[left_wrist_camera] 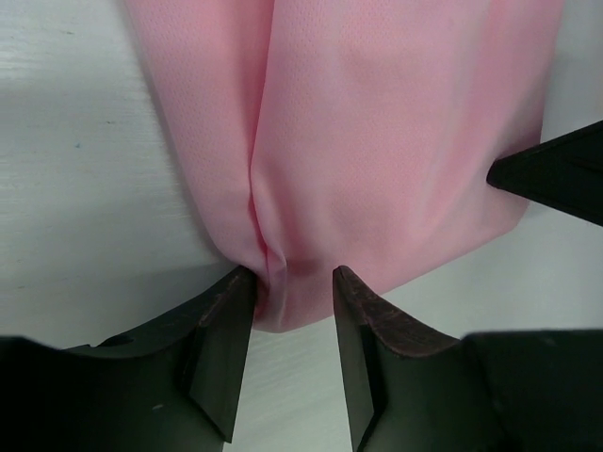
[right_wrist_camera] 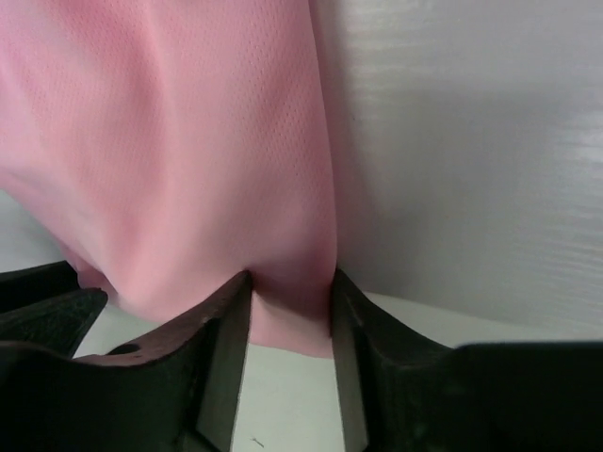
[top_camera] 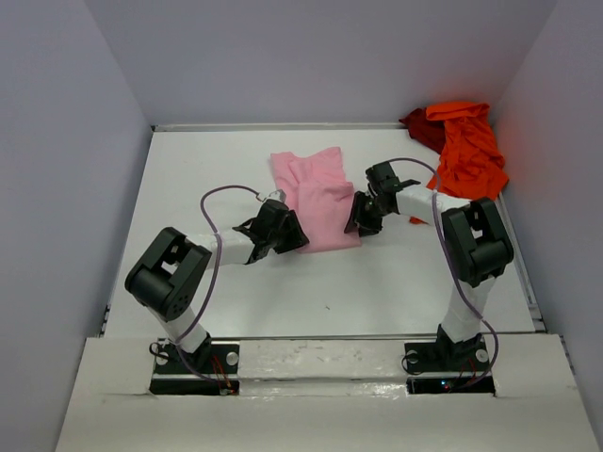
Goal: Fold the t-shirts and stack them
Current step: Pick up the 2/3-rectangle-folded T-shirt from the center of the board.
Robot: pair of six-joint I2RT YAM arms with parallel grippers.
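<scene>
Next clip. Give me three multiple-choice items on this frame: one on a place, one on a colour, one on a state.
1. Where does the orange shirt lie? A near left corner; B far right corner; C under the arms.
2. What colour is the shirt in the middle? A blue; B pink; C white.
3. What is the left gripper doing? A hanging open; B gripping the orange shirt; C pinching the pink shirt.
1 B, heaped far right. 2 B, plainly pink. 3 C, pink cloth between its jaws.

left arm [top_camera: 170, 273]: white links, black joints | right arm [top_camera: 476, 240]: same | purple cable [top_camera: 216, 264] along each | black base plates [top_camera: 193, 363] | fingers [left_wrist_camera: 221, 344]: matte black
</scene>
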